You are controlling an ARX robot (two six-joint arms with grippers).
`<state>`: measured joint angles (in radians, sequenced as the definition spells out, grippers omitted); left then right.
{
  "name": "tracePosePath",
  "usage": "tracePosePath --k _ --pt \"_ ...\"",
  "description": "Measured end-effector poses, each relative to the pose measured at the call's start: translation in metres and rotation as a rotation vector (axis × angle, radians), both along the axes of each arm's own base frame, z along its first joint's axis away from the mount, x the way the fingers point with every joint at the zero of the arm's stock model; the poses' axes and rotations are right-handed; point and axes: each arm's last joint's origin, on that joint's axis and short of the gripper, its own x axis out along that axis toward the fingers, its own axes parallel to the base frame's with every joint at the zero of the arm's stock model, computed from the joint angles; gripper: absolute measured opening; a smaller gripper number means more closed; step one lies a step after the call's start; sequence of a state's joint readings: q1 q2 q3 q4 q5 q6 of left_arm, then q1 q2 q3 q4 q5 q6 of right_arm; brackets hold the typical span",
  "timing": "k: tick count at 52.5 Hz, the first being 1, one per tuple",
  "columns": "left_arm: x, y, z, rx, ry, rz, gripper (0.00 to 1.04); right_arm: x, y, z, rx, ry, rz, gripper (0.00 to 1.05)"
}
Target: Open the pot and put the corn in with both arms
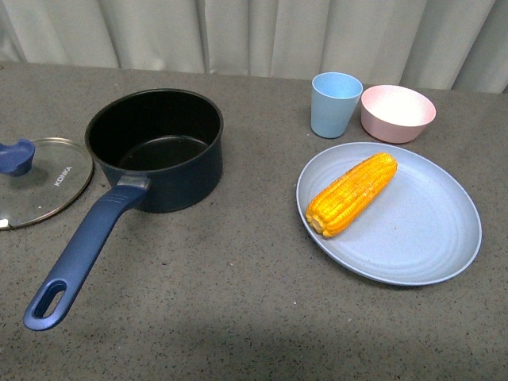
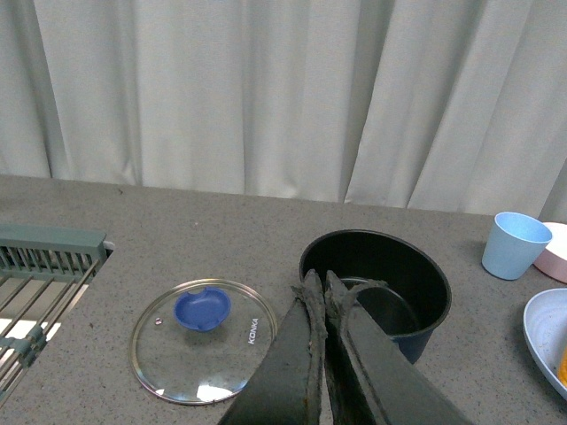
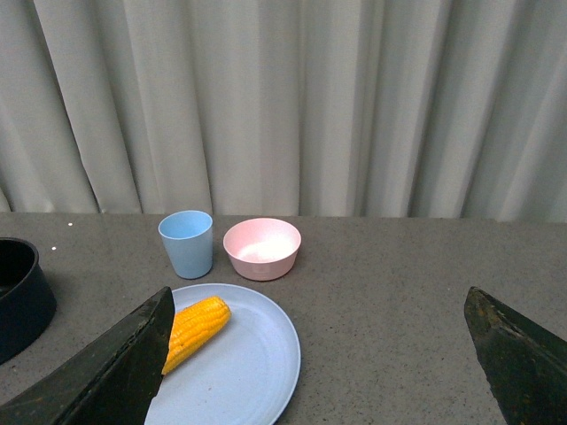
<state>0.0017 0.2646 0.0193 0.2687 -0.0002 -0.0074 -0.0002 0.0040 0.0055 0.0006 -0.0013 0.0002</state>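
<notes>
Left gripper (image 2: 321,285) in foreground, jaws pressed together, tips overlapping near rim of pot (image 2: 403,266). Pot uncovered, black inside. Glass lid (image 2: 177,363) flat on grey table (image 2: 177,230) just beside pot, blue knob (image 2: 202,310) up. Light blue cup (image 2: 516,245), pink bowl (image 2: 558,252) and blue plate (image 2: 542,332) right of pot. Green rack (image 2: 44,266) left of lid. Pale curtain (image 2: 266,88) behind.

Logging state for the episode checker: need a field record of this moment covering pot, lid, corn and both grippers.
pot: upright on table, open, empty
lid: off, flat on table, left of pot
corn: lying on blue plate, right of pot
left gripper: shut, empty
right gripper: open, empty
other: light blue cup, pink bowl behind plate
status: pot opened, corn not yet in
</notes>
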Motion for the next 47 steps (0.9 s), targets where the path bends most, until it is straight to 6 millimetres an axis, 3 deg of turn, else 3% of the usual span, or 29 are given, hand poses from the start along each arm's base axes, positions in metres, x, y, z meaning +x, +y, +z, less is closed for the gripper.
tracePosePath --k 22,36,39,44,47 --pt "-0.010 0.000 -0.003 -0.001 0.019 0.000 0.04 0.000 0.000 0.000 0.000 0.000 0.000 0.96" --pt "-0.017 0.000 -0.004 0.000 0.007 0.000 0.65 0.000 0.000 0.000 0.000 0.001 0.000 0.96" --pt "-0.017 0.000 -0.004 0.000 0.007 0.000 0.79 0.001 0.000 -0.001 -0.008 0.119 0.050 0.96" --pt "-0.017 0.000 -0.004 0.000 0.007 0.000 1.00 0.022 0.001 0.002 0.002 0.240 0.043 0.96" --pt "-0.017 0.000 -0.004 0.002 0.007 0.000 0.98 0.041 0.003 0.007 0.011 0.272 0.050 0.96"
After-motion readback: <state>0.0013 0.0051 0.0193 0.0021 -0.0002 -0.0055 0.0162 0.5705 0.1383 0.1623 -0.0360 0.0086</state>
